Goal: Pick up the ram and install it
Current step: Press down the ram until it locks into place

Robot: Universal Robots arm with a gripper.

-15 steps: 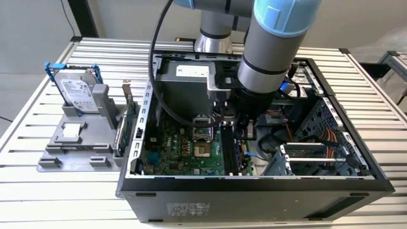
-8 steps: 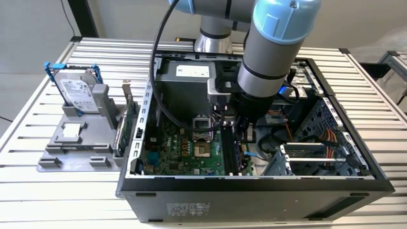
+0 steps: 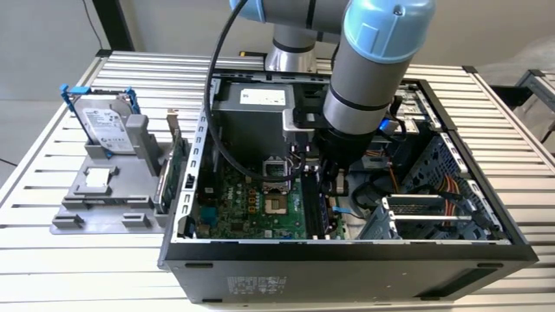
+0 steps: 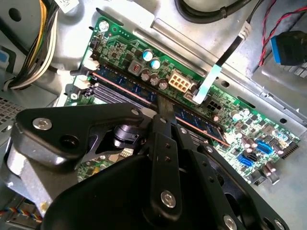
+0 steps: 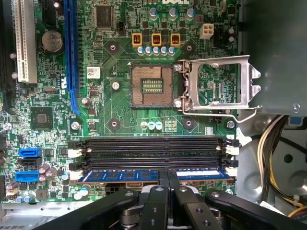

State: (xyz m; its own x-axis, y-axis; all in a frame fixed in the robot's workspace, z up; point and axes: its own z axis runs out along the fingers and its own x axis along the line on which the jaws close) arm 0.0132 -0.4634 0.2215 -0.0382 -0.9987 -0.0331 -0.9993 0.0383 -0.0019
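I'm holding the ram (image 5: 158, 175) pinched in my gripper (image 5: 168, 184). It's lying edge-up in a slot (image 5: 153, 163), its long axis running parallel to the empty slots.

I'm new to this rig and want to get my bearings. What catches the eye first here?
The arm plunging into the open computer case on the slatted table. Its gripper holds the blue ram at the motherboard's slot nearest it, beside the empty black slots. Above them in the first wrist view sits the bare CPU socket, its metal latch frame swung open.
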